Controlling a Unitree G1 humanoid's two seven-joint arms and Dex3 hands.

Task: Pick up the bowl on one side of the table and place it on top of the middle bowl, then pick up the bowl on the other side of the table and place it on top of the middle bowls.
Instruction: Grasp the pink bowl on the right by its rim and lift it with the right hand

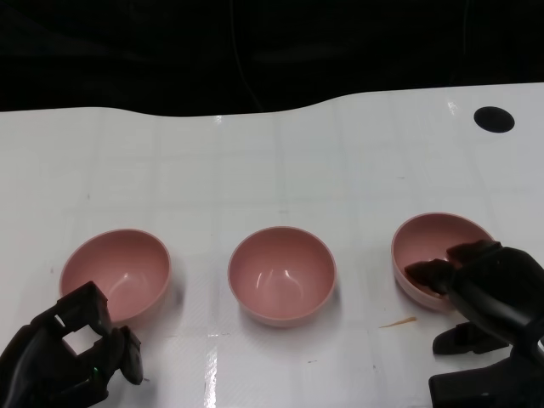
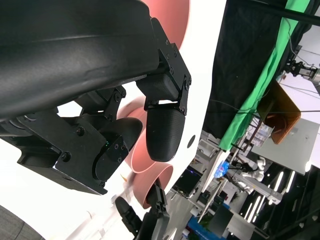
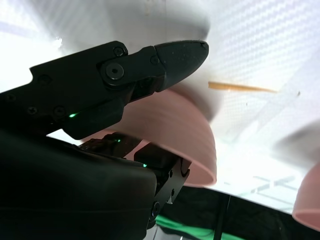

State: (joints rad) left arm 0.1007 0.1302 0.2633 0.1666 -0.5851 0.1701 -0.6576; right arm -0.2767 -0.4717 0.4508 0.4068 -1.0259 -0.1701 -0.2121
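Note:
Three pink bowls stand in a row on the white table. The left bowl (image 1: 115, 274) and the middle bowl (image 1: 280, 274) stand untouched. My right hand (image 1: 486, 291) reaches over the near rim of the right bowl (image 1: 438, 242). Its fingers (image 1: 429, 274) lie inside the bowl and its thumb is outside. In the right wrist view the thumb (image 3: 182, 54) stands clear of the outer wall of the right bowl (image 3: 175, 130), which rests on the table. My left hand (image 1: 75, 353) hovers just in front of the left bowl, fingers closed and holding nothing.
A thin orange sliver (image 1: 398, 322) lies on the table (image 1: 255, 170) in front of the right bowl. A black round spot (image 1: 494, 119) marks the far right corner. The table's dark far edge curves across the back.

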